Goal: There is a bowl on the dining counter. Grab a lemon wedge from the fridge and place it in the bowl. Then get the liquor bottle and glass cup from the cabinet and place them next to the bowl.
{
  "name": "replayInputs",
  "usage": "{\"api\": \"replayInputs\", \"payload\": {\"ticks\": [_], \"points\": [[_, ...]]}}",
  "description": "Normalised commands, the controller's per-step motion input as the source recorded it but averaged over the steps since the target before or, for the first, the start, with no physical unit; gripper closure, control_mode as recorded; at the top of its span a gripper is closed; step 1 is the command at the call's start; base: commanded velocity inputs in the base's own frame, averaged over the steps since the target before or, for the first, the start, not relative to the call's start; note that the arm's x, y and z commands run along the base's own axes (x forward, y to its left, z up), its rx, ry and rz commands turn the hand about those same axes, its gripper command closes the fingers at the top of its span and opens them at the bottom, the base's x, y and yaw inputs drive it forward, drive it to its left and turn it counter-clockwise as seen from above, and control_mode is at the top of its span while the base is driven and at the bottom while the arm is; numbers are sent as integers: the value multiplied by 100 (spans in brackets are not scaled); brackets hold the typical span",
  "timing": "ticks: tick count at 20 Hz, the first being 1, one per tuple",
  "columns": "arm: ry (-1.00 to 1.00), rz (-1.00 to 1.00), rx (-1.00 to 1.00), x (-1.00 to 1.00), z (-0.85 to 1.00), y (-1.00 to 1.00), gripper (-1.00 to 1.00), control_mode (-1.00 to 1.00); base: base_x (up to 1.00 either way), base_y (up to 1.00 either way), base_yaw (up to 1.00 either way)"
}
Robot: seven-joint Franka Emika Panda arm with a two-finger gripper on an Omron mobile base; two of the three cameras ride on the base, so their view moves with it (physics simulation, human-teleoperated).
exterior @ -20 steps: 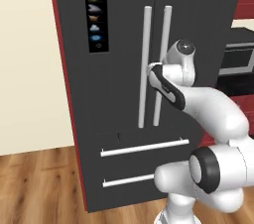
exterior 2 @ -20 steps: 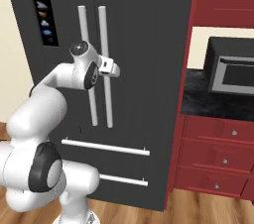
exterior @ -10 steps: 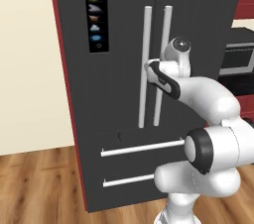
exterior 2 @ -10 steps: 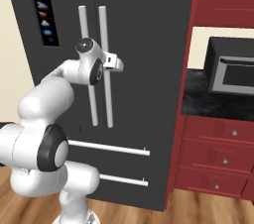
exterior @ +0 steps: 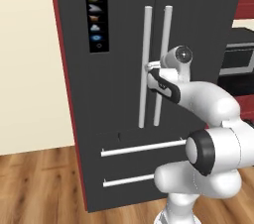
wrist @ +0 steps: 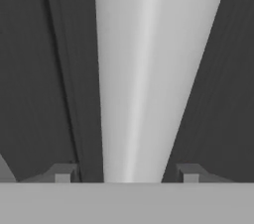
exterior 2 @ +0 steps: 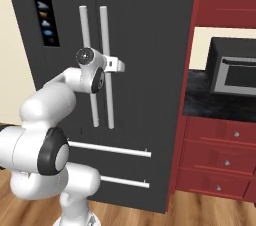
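Note:
The fridge [exterior: 119,29] is a tall dark grey double-door unit with two long silver vertical handles and an icon panel; its doors are closed. My gripper [exterior: 150,67] is at mid-height of the handles, also seen from the right base as the gripper [exterior 2: 119,64]. In the hand view the gripper [wrist: 126,172] straddles one silver handle [wrist: 144,69]. Its fingertips [wrist: 62,172] stand on either side with a gap to the handle, so it is open. The bowl, dining counter, lemon wedge, liquor bottle and glass cup are out of view.
Two drawer fronts with horizontal silver bars [exterior: 144,147] sit below the doors. A black oven [exterior 2: 232,67] stands on a dark counter to the right, over red drawers [exterior 2: 220,155]. A beige wall and wood floor [exterior: 34,183] lie to the left.
The hand has edged a little closer to the fridge handles and the arm's elbow has shifted. The fridge doors have not moved.

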Motion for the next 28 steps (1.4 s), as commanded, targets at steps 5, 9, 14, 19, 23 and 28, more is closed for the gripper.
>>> {"api": "replayInputs", "payload": {"ticks": [5, 9, 14, 19, 23, 28], "points": [[0, 0, 1, 14, 0, -6, 100, -100, 0, 0, 0], [-5, 0, 0, -51, 3, -38, 100, -100, 0, 0, 0], [-8, -5, 0, -96, 12, -65, 100, -100, 0, 0, 0], [-4, -8, 0, -100, 17, -81, 100, -100, 0, 0, 0], [0, -11, 0, -100, 13, -96, 100, -100, 0, 0, 0], [0, -14, 0, -98, 9, -100, 100, -100, 0, 0, 0]]}}
